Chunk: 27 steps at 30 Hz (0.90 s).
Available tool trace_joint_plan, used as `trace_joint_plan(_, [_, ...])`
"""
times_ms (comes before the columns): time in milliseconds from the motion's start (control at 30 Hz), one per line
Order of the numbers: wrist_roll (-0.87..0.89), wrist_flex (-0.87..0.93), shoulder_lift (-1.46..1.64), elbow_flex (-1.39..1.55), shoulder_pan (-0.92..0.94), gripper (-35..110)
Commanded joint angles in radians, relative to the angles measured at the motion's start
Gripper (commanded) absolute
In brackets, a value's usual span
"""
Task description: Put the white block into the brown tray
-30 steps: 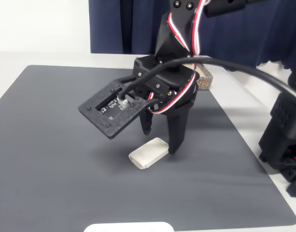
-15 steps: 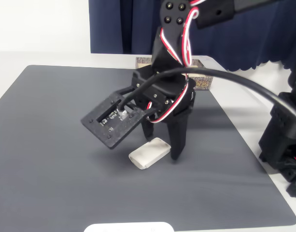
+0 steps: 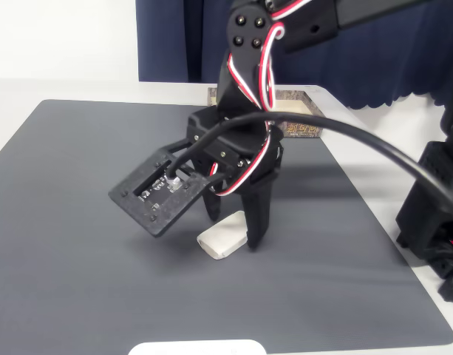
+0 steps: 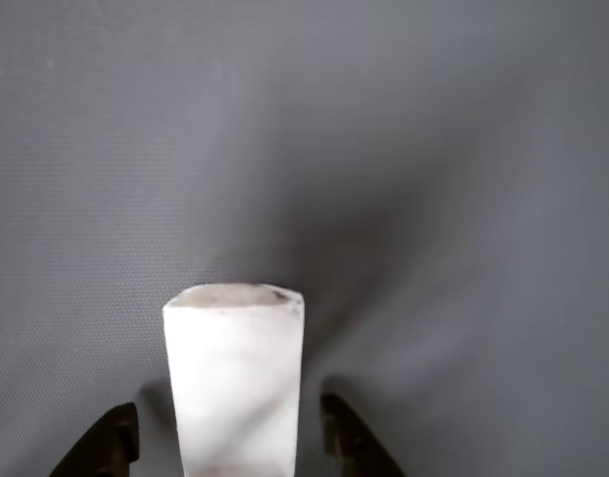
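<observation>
The white block (image 3: 220, 239) lies flat on the dark grey mat, near its middle. My black gripper (image 3: 232, 231) stands over it, open, with one finger on each side of the block's far half. In the wrist view the white block (image 4: 234, 383) runs up between the two fingertips (image 4: 110, 449), and a gap shows on both sides, so nothing grips it. The brown tray (image 3: 296, 126) sits at the mat's far edge behind the arm, mostly hidden by it, with gold lettering on its side.
The dark grey mat (image 3: 78, 222) covers most of the white table. A black arm base (image 3: 433, 207) stands at the right edge. A thick black cable (image 3: 359, 140) arcs from the gripper to the right. A white object (image 3: 196, 347) pokes in at the bottom edge.
The gripper has moved left and lowered, so its fingers now straddle the block instead of standing at its right end. More of the tray shows behind the arm. The block has not moved.
</observation>
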Motion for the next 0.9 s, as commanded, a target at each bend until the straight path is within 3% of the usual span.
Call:
trace_joint_plan(0, [-0.005,-0.005,-0.002,-0.035,-0.006,40])
trace_joint_plan(867, [-0.005,-0.038,-0.021,0.000,0.003,38])
